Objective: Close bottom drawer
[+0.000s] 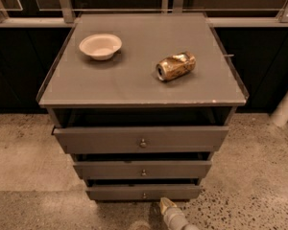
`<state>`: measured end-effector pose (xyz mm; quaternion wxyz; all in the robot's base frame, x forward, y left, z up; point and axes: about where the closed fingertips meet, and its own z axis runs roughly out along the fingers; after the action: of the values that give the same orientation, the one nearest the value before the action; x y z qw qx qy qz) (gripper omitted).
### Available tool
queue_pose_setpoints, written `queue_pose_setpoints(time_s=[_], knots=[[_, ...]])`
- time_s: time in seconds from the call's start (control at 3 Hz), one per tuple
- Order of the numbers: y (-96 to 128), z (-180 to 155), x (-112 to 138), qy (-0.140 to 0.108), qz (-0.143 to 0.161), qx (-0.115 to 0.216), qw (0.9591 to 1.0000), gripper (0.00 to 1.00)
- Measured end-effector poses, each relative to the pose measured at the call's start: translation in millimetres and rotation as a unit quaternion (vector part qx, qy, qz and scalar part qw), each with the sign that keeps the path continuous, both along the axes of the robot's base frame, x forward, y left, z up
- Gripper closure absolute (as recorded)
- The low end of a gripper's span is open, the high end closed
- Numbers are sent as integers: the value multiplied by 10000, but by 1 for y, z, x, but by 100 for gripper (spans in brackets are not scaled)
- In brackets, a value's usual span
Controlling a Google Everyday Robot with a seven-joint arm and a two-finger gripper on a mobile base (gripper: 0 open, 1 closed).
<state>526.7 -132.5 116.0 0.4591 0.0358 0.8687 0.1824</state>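
The bottom drawer [143,192] is the slimmest dark grey front of three, with a tiny round knob [144,195] at its centre. It stands pulled out a little, with a dark gap above its front. My gripper [165,206] reaches up from the bottom edge of the camera view. Its pale tip sits just below and slightly right of the drawer's knob, close to the front panel. The rest of the arm is out of view.
The middle drawer [143,169] and the top drawer [141,139] also stand partly open. On the cabinet top [134,87] lie a white bowl [100,46] and a crushed golden can [175,65]. Speckled floor surrounds the cabinet; a white post [285,105] stands at right.
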Motion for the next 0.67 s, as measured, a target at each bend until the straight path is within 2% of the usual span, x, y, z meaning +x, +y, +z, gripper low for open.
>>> queue_pose_setpoints(time_s=[0.33,0.67], knots=[[7,5,19,-332,-58,-121,9994,100],[7,5,18,-332,-58,-121,9994,100]])
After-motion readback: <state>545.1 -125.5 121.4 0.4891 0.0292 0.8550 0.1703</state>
